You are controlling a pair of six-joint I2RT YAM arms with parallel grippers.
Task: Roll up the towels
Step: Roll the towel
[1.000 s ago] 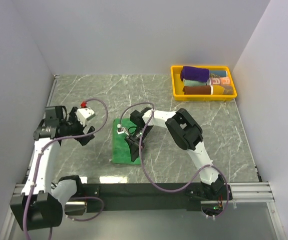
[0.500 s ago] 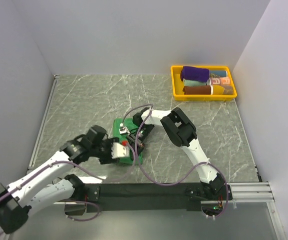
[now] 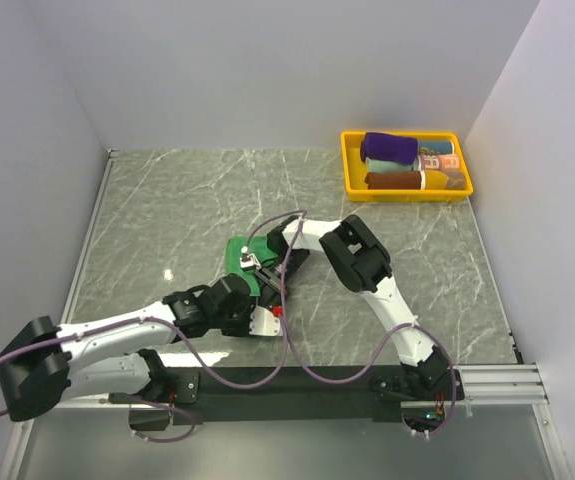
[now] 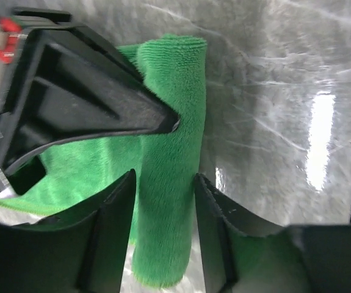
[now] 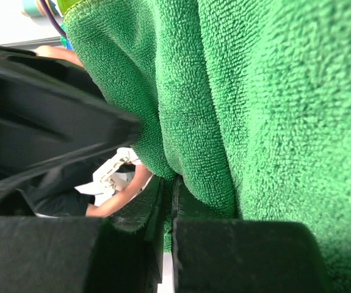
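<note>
Overhead, green towel: the green towel [image 3: 237, 250] lies on the marble table [image 3: 167, 210], a little left of centre and towards the front. The two arms meeting over it cover most of it.
Overhead, left gripper: the left gripper [image 3: 259, 308] sits low at the towel's near edge, with its arm stretched along the front of the table.
Overhead, right gripper: the right gripper [image 3: 260, 272] is down on the towel just behind the left one, its arm bent round from the right.
Overhead, purple towel: the purple towel [image 3: 387, 148] sits rolled in the yellow tray [image 3: 347, 165] at the far right corner. It is well apart from both arms, with other rolled cloths [image 3: 392, 180] beside it.
Left wrist, towel: one edge is turned over into a thick roll that runs away from the camera across the marble.
Left wrist, own fingers: one stands on each side of the roll, and the roll fills the fairly narrow gap between them. I cannot tell whether they are squeezing it.
Left wrist, other arm: the right gripper's black tip comes in from the left and meets the roll further along.
Right wrist, towel: green pile fills about half the view, lying in soft folds.
Right wrist, own fingers: they are drawn almost together, leaving only a thin slit, with a fold of the green towel nipped in it.
Right wrist, left side: the dark shapes there are the left gripper's black fingers.
</note>
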